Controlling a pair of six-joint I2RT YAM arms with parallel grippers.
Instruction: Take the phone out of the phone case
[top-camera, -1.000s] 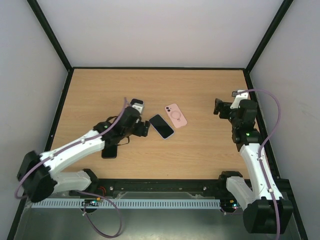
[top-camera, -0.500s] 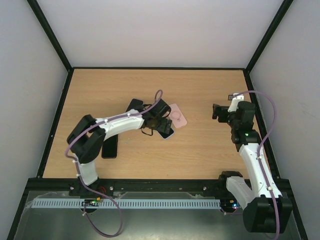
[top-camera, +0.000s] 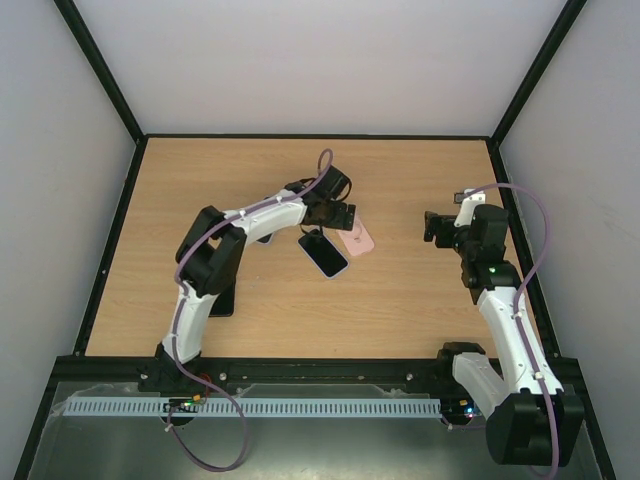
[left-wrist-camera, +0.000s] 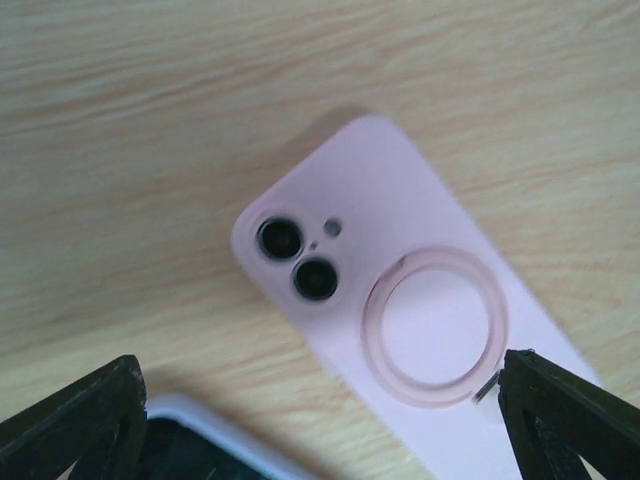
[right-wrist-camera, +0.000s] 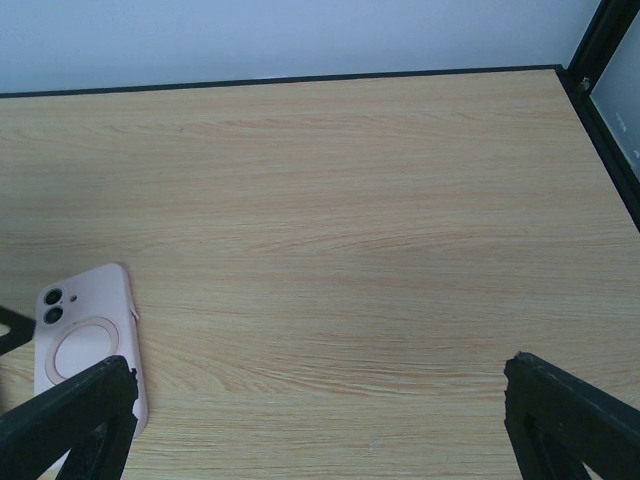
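Note:
The pink phone case lies back up on the wooden table, with a ring on its back and two camera lenses showing in its cutout. It also shows in the left wrist view and in the right wrist view. My left gripper hovers right over the case's far end, open and empty, its jaws wide apart, the right one over the case's ring and the left one by the white-edged phone. My right gripper is open and empty, off to the right of the case above bare table.
A phone with a white edge and a black screen lies just left of the pink case, its corner in the left wrist view. A dark phone lies at the near left. Black frame rails border the table.
My left arm has swung from the near left to the right and farther out, past the white-edged phone, until its gripper is over the pink case. My right arm has barely moved.

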